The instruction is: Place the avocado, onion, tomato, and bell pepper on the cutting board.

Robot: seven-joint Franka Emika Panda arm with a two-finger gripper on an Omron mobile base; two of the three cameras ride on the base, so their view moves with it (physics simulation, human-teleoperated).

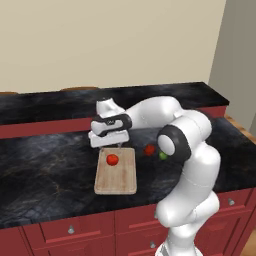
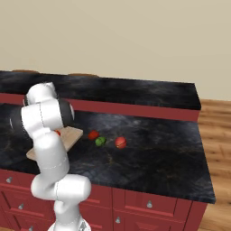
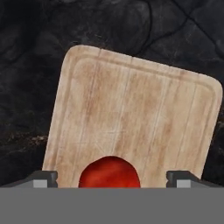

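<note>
The dark marbled tabletop [image 1: 50, 170] carries everything, and the white arm [image 1: 195, 150] reaches forward and to its left over it. The cutting board [image 1: 120, 180] lies flat near the front edge, with most of its pale wood bare.

The tool [image 1: 114, 146] hangs over the board's far end with its fingers spread wide. In the hand view one tip stands on either side of a red piece and neither touches it. That piece, deep red and slightly uneven, looks to me like the bell pepper [image 1: 112, 159]. It rests on the board and nothing grips it.

The other three things lie on the tabletop to the right of the board. The onion [image 2: 120, 142] is farthest from the board. The avocado [image 2: 100, 140] sits between it and the tomato [image 2: 93, 134], which is nearest the board's corner. The avocado and tomato are close together, perhaps touching.

By my judgement one of four is done. The risks from here:
- A low lift could let a fingertip clip the pepper and roll it off the board.
- The tomato and avocado crowd each other, so open fingers coming down on one could push the other away.
- All three are round and smooth, so an off-centre pinch could squirt them out.
- Later pieces set down too near the pepper could knock it off.
</note>
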